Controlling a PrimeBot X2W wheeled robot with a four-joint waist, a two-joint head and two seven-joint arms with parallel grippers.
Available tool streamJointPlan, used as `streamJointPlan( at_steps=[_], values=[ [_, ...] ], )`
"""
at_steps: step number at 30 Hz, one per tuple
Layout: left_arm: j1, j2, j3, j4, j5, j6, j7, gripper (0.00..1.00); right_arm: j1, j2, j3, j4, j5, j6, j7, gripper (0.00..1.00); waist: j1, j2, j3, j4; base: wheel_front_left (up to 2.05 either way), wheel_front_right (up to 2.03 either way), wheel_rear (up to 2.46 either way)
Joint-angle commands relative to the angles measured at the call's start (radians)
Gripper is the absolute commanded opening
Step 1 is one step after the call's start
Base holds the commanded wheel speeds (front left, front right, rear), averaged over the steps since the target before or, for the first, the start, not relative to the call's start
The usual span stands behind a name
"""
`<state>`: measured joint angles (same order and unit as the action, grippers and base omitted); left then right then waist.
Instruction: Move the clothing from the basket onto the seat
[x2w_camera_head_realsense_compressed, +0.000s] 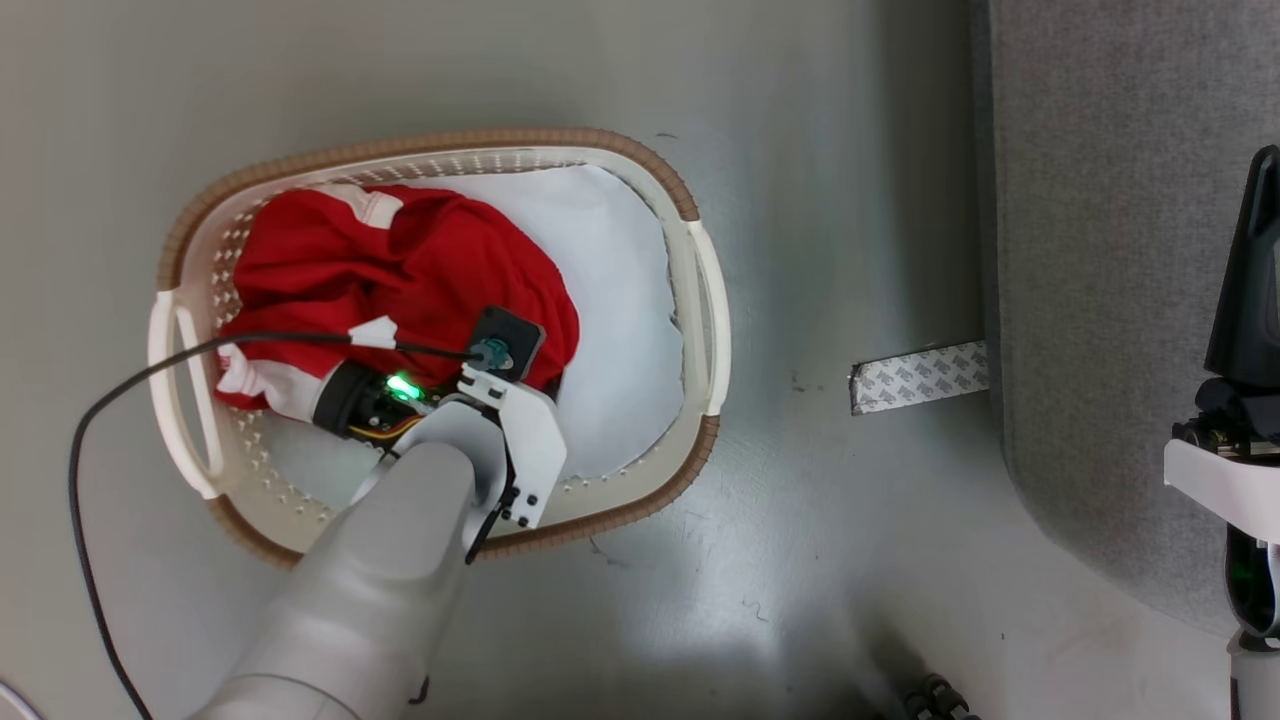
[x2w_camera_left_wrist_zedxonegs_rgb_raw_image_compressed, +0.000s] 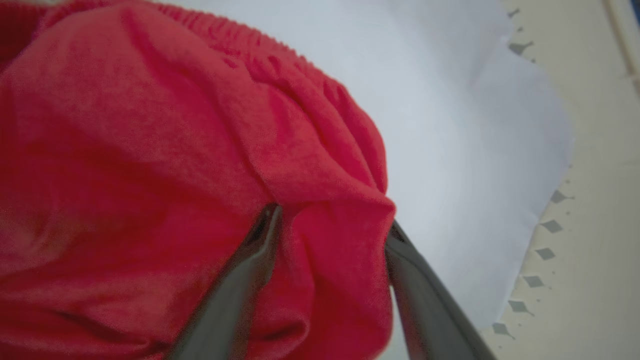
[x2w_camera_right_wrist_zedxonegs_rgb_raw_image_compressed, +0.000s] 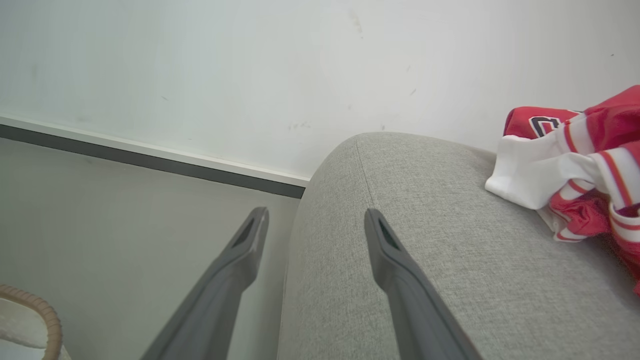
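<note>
on the seat (x2w_camera_right_wrist_zedxonegs_rgb_raw_image_compressed: 430, 170), a numbered jersey (x2w_camera_right_wrist_zedxonegs_rgb_raw_image_compressed: 575, 160)

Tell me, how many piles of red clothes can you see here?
2. One red pile lies in the basket; a striped pile, red and white, lies on the grey seat. Either may hide more garments.

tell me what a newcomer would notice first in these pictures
The crumpled red sports jersey clothing grabs the eye first, heaped in the left half of the oval white plastic basket with a brown rim, over a plain white cloth. The left gripper is down in it, open fingers straddling a red fold. In the right wrist view another red and white striped jersey lies on the grey fabric sofa seat.
</note>
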<state>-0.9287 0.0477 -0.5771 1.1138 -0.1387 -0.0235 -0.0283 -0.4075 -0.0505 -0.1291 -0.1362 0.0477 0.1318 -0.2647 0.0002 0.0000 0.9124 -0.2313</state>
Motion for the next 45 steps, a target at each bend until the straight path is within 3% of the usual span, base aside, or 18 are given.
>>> streamJointPlan(
  at_steps=[1, 11, 23, 29, 36, 45],
  values=[
    [-0.016, 0.005, -0.004, 0.021, 0.005, 0.014, -0.022, 0.00, 0.003, 0.000, 0.001, -0.008, 0.002, -0.002, 0.001, 1.00, -0.0002, 0.0000, 0.001, -0.006, 0.00, 0.00, 0.00],
    [0.012, 0.005, 0.010, 0.030, -0.091, 0.010, -0.162, 0.00, 0.002, 0.000, -0.017, 0.026, 0.030, -0.002, 0.001, 1.00, -0.0002, 0.0000, -0.105, 0.023, 0.00, 0.00, 0.00],
    [0.192, 0.004, 0.039, -0.121, -0.205, -0.029, -0.236, 0.00, 0.111, -0.001, -0.025, 0.101, 0.018, -0.002, 0.001, 1.00, -0.0002, 0.0000, -0.444, 0.135, 0.00, 0.00, 0.00],
    [0.294, 0.021, 0.046, -0.282, -0.225, -0.010, -0.236, 0.00, 0.200, -0.001, -0.012, 0.138, 0.007, -0.002, 0.001, 1.00, -0.0002, 0.0000, -0.613, 0.188, 0.00, 0.00, 0.00],
    [0.407, 0.056, 0.049, -0.505, -0.234, 0.028, -0.195, 0.00, 0.300, -0.001, 0.044, 0.177, 0.012, -0.002, 0.001, 1.00, -0.0002, 0.0000, -0.771, 0.205, 0.00, 0.00, 0.00],
    [0.554, 0.123, 0.037, -0.931, -0.247, 0.102, -0.025, 0.00, 0.382, -0.020, 0.244, 0.205, 0.040, -0.002, 0.001, 1.00, -0.0002, 0.0000, -0.900, 0.196, 0.00, 0.00, 0.00]
  ],
)
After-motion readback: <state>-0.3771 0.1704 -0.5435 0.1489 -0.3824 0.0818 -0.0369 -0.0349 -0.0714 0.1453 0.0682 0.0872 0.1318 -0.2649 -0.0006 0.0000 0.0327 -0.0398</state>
